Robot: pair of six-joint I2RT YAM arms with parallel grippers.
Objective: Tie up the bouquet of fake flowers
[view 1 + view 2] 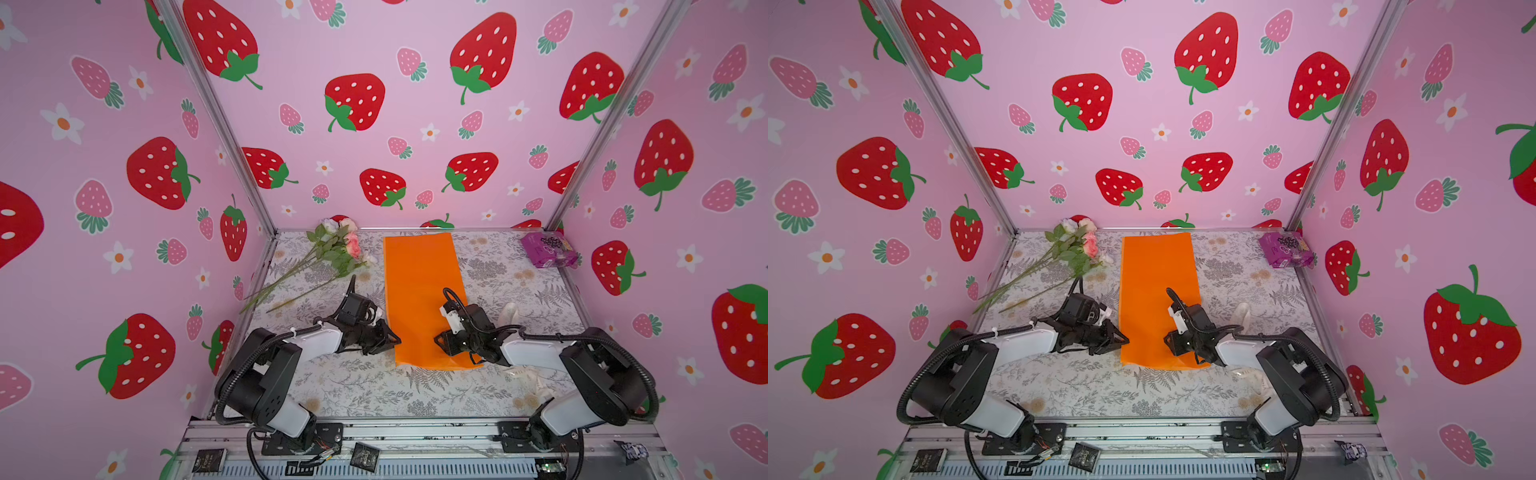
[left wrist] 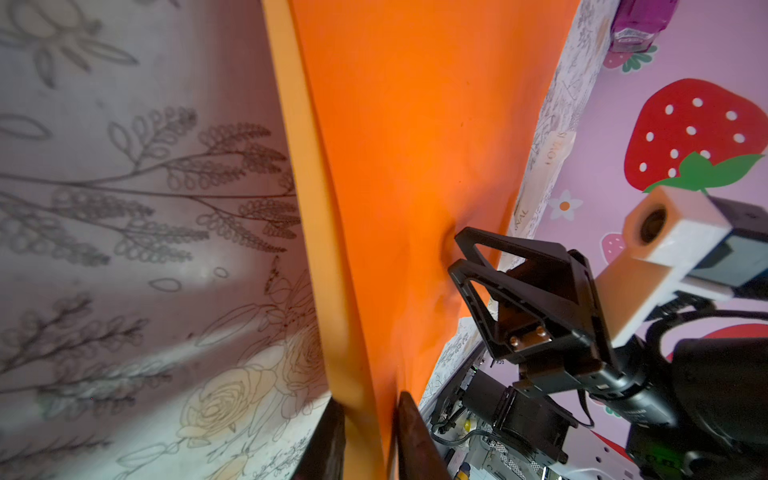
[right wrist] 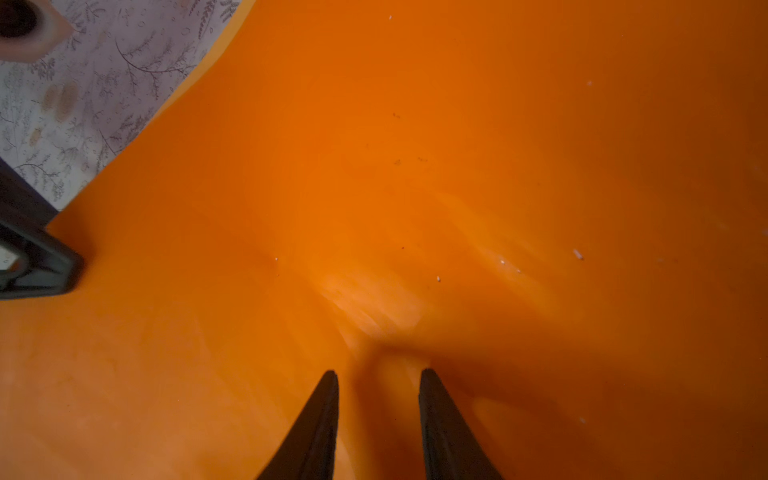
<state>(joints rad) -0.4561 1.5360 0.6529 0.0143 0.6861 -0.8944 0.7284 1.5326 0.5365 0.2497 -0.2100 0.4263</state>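
Note:
The fake flowers (image 1: 336,249) (image 1: 1075,249), pink and white heads on long green stems, lie loose at the back left of the table. The orange wrapping paper (image 1: 419,282) (image 1: 1154,270) lies flat in the middle, apart from them. My left gripper (image 1: 397,340) (image 1: 1125,340) (image 2: 370,405) is at the paper's (image 2: 415,145) left edge near the front, jaws part open round the raised edge. My right gripper (image 1: 438,340) (image 1: 1168,338) (image 3: 379,372) presses its tips down on the paper (image 3: 415,166) near its front right, jaws apart, a small pucker between them.
A purple packet (image 1: 548,249) (image 1: 1287,249) lies in the back right corner. A pale printed ribbon (image 1: 510,311) (image 2: 552,153) lies just right of the paper. Strawberry-patterned walls close in the back and both sides. The flower stems reach toward the left wall.

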